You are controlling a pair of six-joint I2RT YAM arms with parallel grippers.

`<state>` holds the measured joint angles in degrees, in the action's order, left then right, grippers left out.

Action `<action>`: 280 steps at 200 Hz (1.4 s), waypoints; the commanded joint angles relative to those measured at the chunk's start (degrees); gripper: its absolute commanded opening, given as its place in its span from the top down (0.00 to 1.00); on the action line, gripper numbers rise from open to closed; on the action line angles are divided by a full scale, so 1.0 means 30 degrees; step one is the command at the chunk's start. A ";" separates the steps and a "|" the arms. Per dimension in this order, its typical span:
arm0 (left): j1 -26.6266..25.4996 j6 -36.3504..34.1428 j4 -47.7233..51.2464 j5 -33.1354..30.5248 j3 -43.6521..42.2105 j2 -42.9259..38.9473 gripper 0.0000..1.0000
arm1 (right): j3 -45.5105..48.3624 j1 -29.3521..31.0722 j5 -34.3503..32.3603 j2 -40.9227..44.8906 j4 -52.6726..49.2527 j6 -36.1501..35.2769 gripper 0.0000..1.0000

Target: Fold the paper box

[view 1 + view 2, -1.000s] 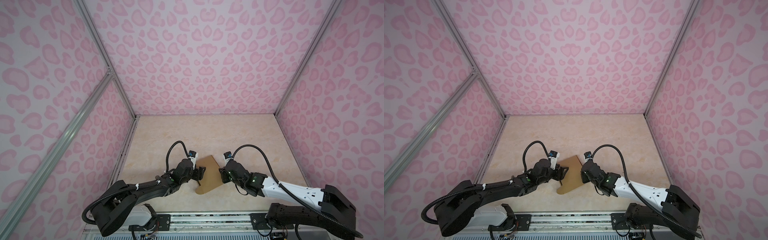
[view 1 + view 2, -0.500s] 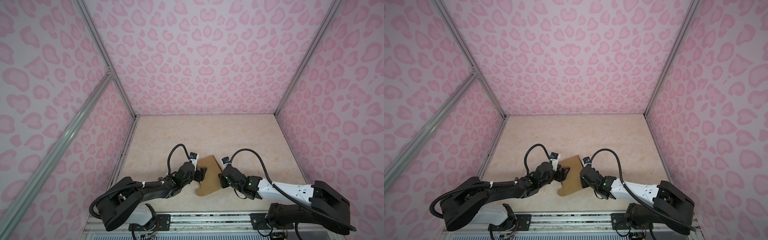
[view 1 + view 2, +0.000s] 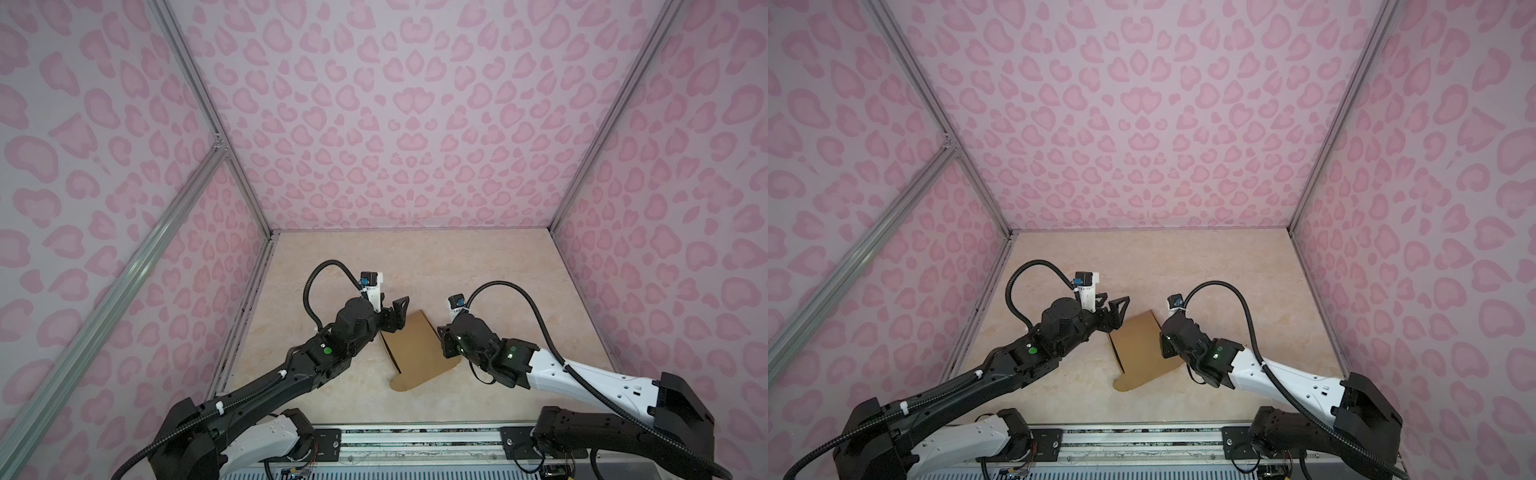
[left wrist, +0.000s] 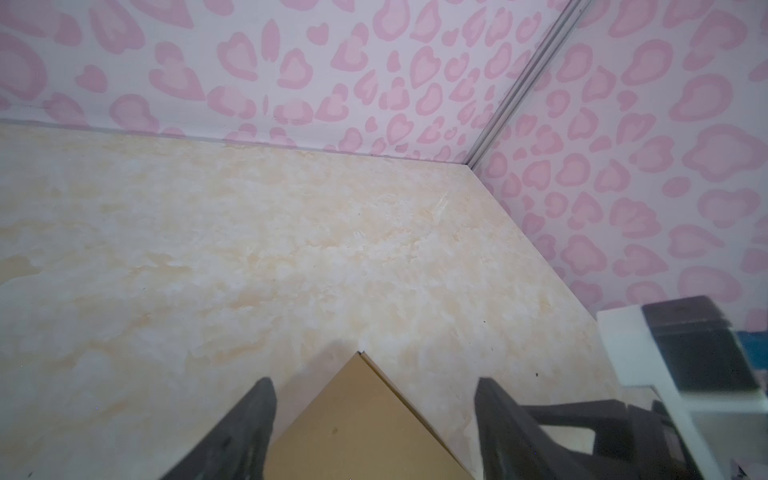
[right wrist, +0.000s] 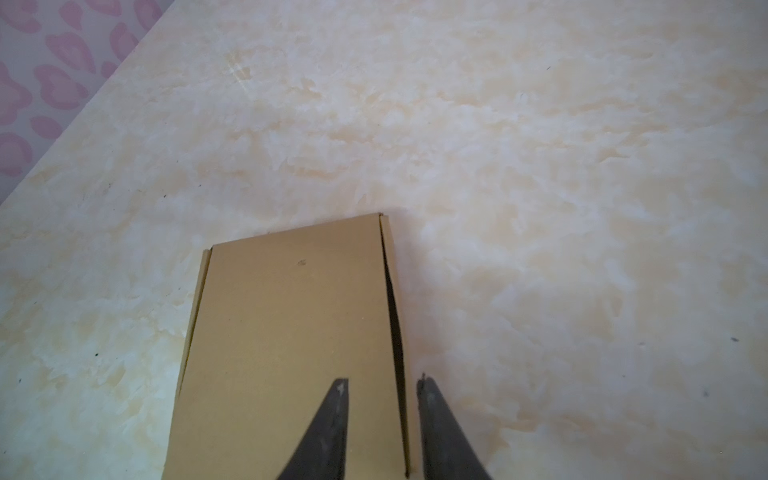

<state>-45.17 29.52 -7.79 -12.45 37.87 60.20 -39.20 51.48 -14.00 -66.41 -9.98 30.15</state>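
The paper box [image 3: 415,353] [image 3: 1142,349] is a flat brown cardboard piece lying on the table between both arms, with a rounded tab toward the front. My left gripper [image 3: 397,316] [image 4: 375,380] hovers at its far left corner, open wide; that corner [image 4: 359,361] points up between the fingers without touching them. My right gripper [image 5: 382,379] is at the box's right edge, its jaws a narrow gap apart. One finger [image 5: 332,415] lies over the top panel, and the other [image 5: 440,415] is just outside the edge. In both top views its wrist hides the fingers.
The marbled beige table [image 3: 415,266] is walled in on three sides by pink heart-patterned panels [image 3: 395,124]. A metal rail [image 3: 415,436] with the arm bases runs along the front. Black cables loop above each wrist.
My left gripper has opened wider and drawn up and away from the box's left edge toward its far corner. The right gripper and the box have barely moved.
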 commanded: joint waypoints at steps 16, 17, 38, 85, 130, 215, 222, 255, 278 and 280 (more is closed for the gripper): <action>0.0178 0.5236 0.2888 -0.0662 -0.3155 -0.2616 0.22 | 0.0031 -0.1841 0.2083 -0.0353 -0.0529 -0.1556 0.68; 0.0190 0.5389 0.2889 -0.0630 -0.3260 -0.2685 0.22 | 0.0016 -0.1840 0.2100 -0.0358 -0.0521 -0.1585 0.68; 0.0180 0.7173 0.3029 -0.0161 -0.4970 -0.3932 0.23 | -0.0130 -0.1919 0.3002 -0.0984 -0.0003 -0.2024 0.68; 0.0149 0.9243 0.2511 0.0910 -0.6987 -0.4527 0.23 | -0.0842 -0.2166 0.4764 -0.2864 0.0142 -0.2674 0.69; -0.0409 0.9784 0.1839 0.1366 -0.7288 -0.3271 0.23 | 0.0092 -0.1450 0.4658 -0.3863 0.1375 -0.2004 0.69; -0.1204 1.0306 -0.0031 0.0994 -0.7341 -0.0801 0.24 | -0.0293 0.0217 0.1986 -0.4664 0.0309 -0.1664 0.71; -0.1208 1.0218 -0.0046 0.0886 -0.7265 -0.0876 0.25 | -0.0360 0.0212 0.2061 -0.4489 0.0272 -0.1722 0.70; -0.1211 1.0096 -0.0402 0.0958 -0.6900 -0.0170 0.30 | -0.1158 -0.0011 0.2340 -0.4636 -0.0511 -0.1843 0.69; -0.1204 1.0170 -0.0893 0.1331 -0.6676 0.0694 0.37 | -0.1082 -0.0491 0.3588 -0.4639 0.0012 -0.1940 0.68; -0.1204 1.0170 -0.0912 0.1357 -0.6661 0.0759 0.37 | -0.1076 -0.0506 0.3664 -0.4640 0.0073 -0.1936 0.68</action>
<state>-48.75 59.90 -7.70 -8.99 16.95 60.77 -42.54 50.85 -5.69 -80.07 -9.76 24.80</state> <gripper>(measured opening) 0.661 0.319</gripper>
